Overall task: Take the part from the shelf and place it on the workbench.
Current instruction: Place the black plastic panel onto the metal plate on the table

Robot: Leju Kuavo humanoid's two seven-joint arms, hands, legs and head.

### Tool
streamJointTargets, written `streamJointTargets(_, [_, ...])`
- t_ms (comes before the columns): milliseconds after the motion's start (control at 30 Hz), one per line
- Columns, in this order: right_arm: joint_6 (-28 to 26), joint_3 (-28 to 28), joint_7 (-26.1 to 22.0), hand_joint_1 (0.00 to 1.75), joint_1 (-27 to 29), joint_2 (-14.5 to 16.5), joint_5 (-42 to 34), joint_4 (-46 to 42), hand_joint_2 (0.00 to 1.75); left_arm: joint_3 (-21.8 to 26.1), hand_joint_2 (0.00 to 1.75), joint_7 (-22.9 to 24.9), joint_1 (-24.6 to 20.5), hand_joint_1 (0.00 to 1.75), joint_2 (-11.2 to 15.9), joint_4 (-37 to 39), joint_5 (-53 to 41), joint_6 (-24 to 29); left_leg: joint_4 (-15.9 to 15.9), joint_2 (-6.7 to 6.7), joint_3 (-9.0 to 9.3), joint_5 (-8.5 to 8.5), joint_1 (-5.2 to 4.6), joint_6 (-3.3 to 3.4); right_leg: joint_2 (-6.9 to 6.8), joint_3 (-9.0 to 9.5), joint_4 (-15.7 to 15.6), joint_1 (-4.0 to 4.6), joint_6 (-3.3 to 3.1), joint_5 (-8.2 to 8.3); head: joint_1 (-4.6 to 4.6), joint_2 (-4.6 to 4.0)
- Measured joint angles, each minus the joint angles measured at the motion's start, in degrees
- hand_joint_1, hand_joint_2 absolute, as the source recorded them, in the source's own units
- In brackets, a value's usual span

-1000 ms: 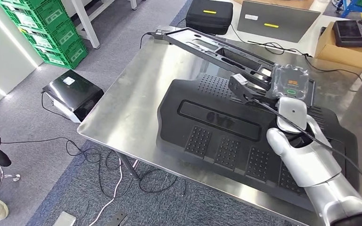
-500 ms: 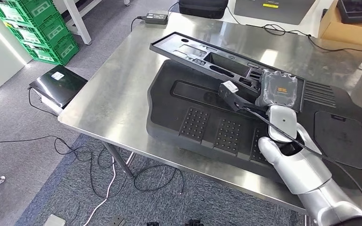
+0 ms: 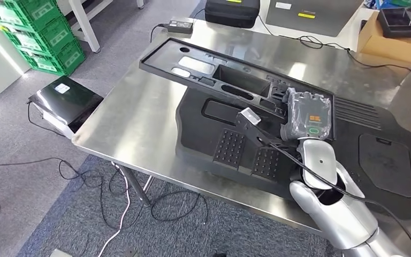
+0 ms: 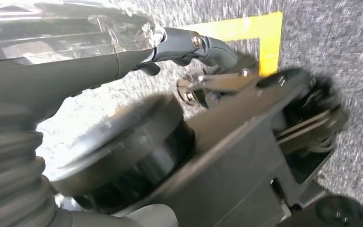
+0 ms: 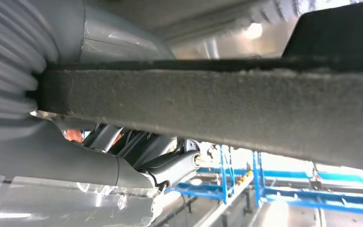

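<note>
Long black plastic part [image 3: 230,80] clamped at one end by right hand [image 3: 306,115], held tilted over steel worktop [image 3: 134,118], left hand's [image 4: 123,61] grasp unclear.

Green crates [image 3: 32,32], cardboard box [image 3: 393,45]

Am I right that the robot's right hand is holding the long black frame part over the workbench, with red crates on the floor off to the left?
Not quite: the crates are green, not red, as the head view shows. The rest holds: the right hand holds the long black frame part over the steel workbench.
</note>
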Motion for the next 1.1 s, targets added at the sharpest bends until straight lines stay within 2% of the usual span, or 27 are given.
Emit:
streamJointTargets(67, [0.40, 0.01, -0.01, 1.75, 0.22, -0.05, 0.22, -0.90, 1.75, 0.01, 1.75, 0.03, -0.07, 0.00, 0.02, 0.01, -0.05, 0.08, -2.98, 0.01, 1.91, 1.08, -0.03, 0.17, 0.37, -0.52, 1.17, -0.02, 0.15, -0.85, 0.59, 0.00])
streamJointTargets(100, [0.48, 0.01, 0.00, 1.75, 0.38, -0.08, 0.27, -1.30, 1.75, 0.01, 1.75, 0.04, -0.05, 0.00, 0.03, 0.00, -0.07, 0.09, -4.11, 0.01, 2.72, 1.38, 0.00, 0.14, 0.42, -0.66, 1.36, -0.04, 0.22, -0.62, 0.82, 0.00])
streamJointTargets(133, [0.51, 0.01, 0.01, 1.75, 0.56, -0.10, 0.32, -1.66, 1.75, 0.00, 1.75, 0.04, -0.04, 0.00, 0.02, 0.00, -0.09, 0.09, -5.05, 0.00, 3.48, 1.57, 0.07, 0.08, 0.43, -0.37, 0.56, -0.06, 0.30, 0.42, 1.02, 0.00])
streamJointTargets(167, [0.53, 0.01, 0.01, 1.75, 0.72, -0.12, 0.35, -2.00, 1.75, -0.01, 1.75, 0.04, -0.03, 0.00, 0.02, -0.01, -0.10, 0.09, -5.82, 0.00, 4.23, 1.68, 0.20, -0.01, 0.42, 0.57, -1.65, -0.11, 0.39, 2.33, 1.21, 0.00])
streamJointTargets(233, [0.56, 0.01, 0.02, 1.75, 0.97, -0.21, 0.40, -2.55, 1.75, -0.01, 1.75, 0.04, -0.08, 0.00, 0.02, -0.01, -0.11, 0.10, -7.07, 0.03, 5.56, 1.67, 0.47, -0.41, 0.22, 3.15, -7.60, -0.15, 0.56, 6.17, 1.63, 0.00])
streamJointTargets(267, [0.58, 0.02, 0.02, 1.75, 1.08, -0.28, 0.41, -2.79, 1.75, -0.01, 1.75, 0.05, -0.13, 0.00, 0.03, 0.00, -0.12, 0.10, -7.57, 0.02, 6.08, 1.69, 0.45, -0.77, 0.11, 4.43, -10.38, -0.03, 0.52, 7.26, 1.89, 0.00])
streamJointTargets(333, [0.60, 0.03, 0.01, 1.75, 1.32, -0.38, 0.41, -3.16, 1.75, -0.01, 1.75, 0.09, -0.20, 0.00, 0.05, 0.01, -0.12, 0.11, -8.78, -0.01, 6.79, 2.04, 0.26, -1.64, 0.00, 5.67, -12.96, 0.22, -0.08, 7.49, 2.13, 0.00])
streamJointTargets(400, [0.61, 0.03, -0.01, 1.75, 1.41, -0.42, 0.41, -3.35, 1.75, -0.01, 1.75, 0.11, -0.22, 0.00, 0.05, 0.01, -0.12, 0.11, -9.41, -0.02, 7.08, 2.34, 0.18, -2.02, 0.05, 6.14, -14.08, 0.26, -0.62, 7.41, 2.09, 0.00])
streamJointTargets(467, [0.61, 0.03, -0.01, 1.75, 1.41, -0.43, 0.43, -3.47, 1.75, -0.01, 1.75, 0.14, -0.21, 0.00, 0.05, 0.01, -0.12, 0.12, -10.00, 0.05, 7.39, 2.56, 0.16, -2.22, 0.14, 6.36, -14.61, 0.28, -0.82, 7.58, 1.95, 0.00])
streamJointTargets(500, [0.61, 0.03, -0.01, 1.75, 1.43, -0.45, 0.46, -3.75, 1.75, -0.01, 1.75, 0.17, -0.26, 0.00, 0.05, 0.01, -0.12, 0.12, -10.25, -0.24, 7.80, 2.49, 0.20, -2.55, 0.25, 7.35, -16.12, 0.21, -1.33, 8.01, 1.55, 0.00])
streamJointTargets(567, [0.61, 0.03, -0.01, 1.75, 1.47, -0.50, 0.52, -4.36, 1.75, -0.01, 1.75, 0.23, -0.31, 0.00, 0.05, 0.01, -0.12, 0.12, -8.50, -0.99, 7.44, 1.37, 0.24, -3.27, 0.53, 9.82, -19.59, 0.10, -2.41, 8.96, 0.52, 0.00])
streamJointTargets(600, [0.61, 0.04, -0.01, 1.75, 1.50, -0.51, 0.54, -4.62, 1.75, -0.01, 1.75, 0.25, -0.33, 0.00, 0.05, 0.01, -0.12, 0.12, -6.18, -1.45, 6.42, 0.44, 0.26, -3.48, 0.63, 11.04, -21.09, 0.03, -2.80, 9.32, -0.02, 0.00])
streamJointTargets(633, [0.66, 0.04, -0.01, 1.75, 1.52, -0.51, 0.55, -4.73, 1.75, -0.01, 1.75, 0.25, -0.29, 0.00, 0.05, 0.01, -0.14, 0.12, -4.11, -1.57, 5.14, 0.06, 0.22, -3.49, 0.74, 11.60, -21.59, 0.06, -2.86, 9.39, -0.35, 0.00])
streamJointTargets(667, [0.81, 0.05, -0.01, 1.75, 1.58, -0.51, 0.63, -4.90, 1.75, -0.01, 1.75, 0.26, -0.25, 0.00, 0.05, 0.01, -0.19, 0.11, -3.35, -1.62, 4.40, 0.65, 0.17, -3.41, 0.87, 12.09, -21.97, 0.09, -2.88, 9.41, -0.65, 0.00])
streamJointTargets(700, [1.07, 0.05, -0.01, 1.75, 1.68, -0.51, 0.80, -5.14, 1.75, -0.01, 1.75, 0.26, -0.22, 0.00, 0.05, 0.01, -0.26, 0.12, -4.38, -1.66, 4.46, 2.24, 0.10, -3.22, 1.03, 12.54, -22.27, 0.10, -2.88, 9.41, -0.95, 0.00])
streamJointTargets(767, [1.84, 0.04, -0.01, 1.75, 2.00, -0.51, 1.34, -5.85, 1.75, -0.01, 1.75, 0.26, -0.21, 0.00, 0.05, 0.02, -0.44, 0.11, -10.80, -1.90, 6.56, 6.85, -0.18, -2.52, 1.32, 13.29, -22.80, 0.06, -2.84, 9.39, -1.46, 0.00])
streamJointTargets(800, [2.27, 0.03, -0.01, 1.75, 2.23, -0.51, 1.65, -6.27, 1.75, -0.01, 1.75, 0.26, -0.21, 0.00, 0.07, 0.02, -0.52, 0.11, -14.17, -2.11, 7.72, 8.53, -0.39, -2.10, 1.46, 13.47, -23.02, 0.08, -2.68, 9.43, -1.61, 0.00])
streamJointTargets(833, [2.72, -0.01, -0.01, 1.75, 2.53, -0.51, 1.93, -6.66, 1.75, -0.01, 1.75, 0.26, -0.22, 0.00, 0.07, 0.03, -0.59, 0.11, -16.72, -2.25, 8.59, 9.46, -0.58, -1.76, 1.59, 13.57, -23.35, 0.04, -2.41, 9.56, -1.72, 0.00])
streamJointTargets(900, [3.90, -0.14, -0.01, 1.75, 3.21, -0.51, 2.33, -7.51, 1.75, -0.01, 1.75, 0.26, -0.19, 0.00, 0.08, 0.03, -0.68, 0.11, -19.14, -2.33, 9.31, 9.96, -0.89, -1.24, 1.76, 13.78, -24.46, -0.09, -1.49, 10.13, -1.83, 0.00])
streamJointTargets(967, [5.06, -0.36, 0.00, 1.75, 3.58, -0.54, 2.47, -8.35, 1.75, -0.01, 1.75, 0.26, -0.20, 0.00, 0.04, 0.02, -0.71, 0.07, -21.13, -2.21, 10.05, 10.82, -0.70, -0.73, 1.73, 14.30, -25.66, -0.08, -0.66, 10.63, -1.83, 0.00])
streamJointTargets(1000, [5.47, -0.46, 0.00, 1.75, 3.60, -0.60, 2.48, -8.68, 1.75, -0.01, 1.75, 0.25, -0.21, 0.00, 0.02, 0.02, -0.69, 0.04, -22.21, -2.15, 10.56, 11.34, -0.51, -0.42, 1.60, 14.34, -25.50, 0.00, -0.38, 10.33, -1.60, 0.00])
streamJointTargets(1033, [5.74, -0.55, 0.01, 1.75, 3.60, -0.67, 2.49, -8.94, 1.75, -0.01, 1.75, 0.24, -0.23, 0.00, -0.01, 0.01, -0.66, 0.02, -23.27, -2.09, 11.10, 11.83, -0.32, -0.18, 1.46, 13.90, -24.31, 0.08, -0.17, 9.45, -1.29, 0.00])
streamJointTargets(1100, [6.06, -0.62, 0.01, 1.75, 3.58, -0.78, 2.47, -9.37, 1.75, -0.01, 1.75, 0.22, -0.13, 0.00, -0.05, 0.01, -0.57, 0.01, -24.32, -1.99, 11.69, 12.35, -0.26, 0.12, 1.24, 11.43, -18.98, 0.07, 0.12, 6.68, -0.53, 0.00])
